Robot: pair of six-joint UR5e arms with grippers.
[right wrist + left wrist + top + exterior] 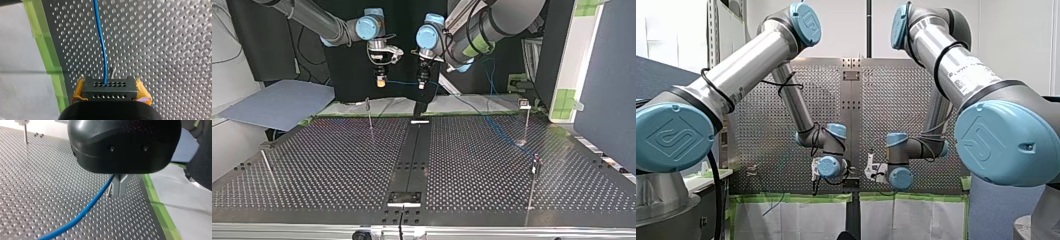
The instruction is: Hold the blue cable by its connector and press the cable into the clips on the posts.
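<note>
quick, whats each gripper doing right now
left gripper: closed on the cable
right gripper: closed on the connector

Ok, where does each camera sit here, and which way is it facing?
Front: behind the shoulders, looking over the silver perforated table; my left arm and my right arm show.
Top: across the table, facing both arms; thin metal posts in front.
Left wrist: on that arm, past my left gripper, shut on the thin blue cable.
Right wrist: on that arm; my right gripper, yellow pads, clamps the black holed connector.
Shared: top and both wrist views show the cable.
</note>
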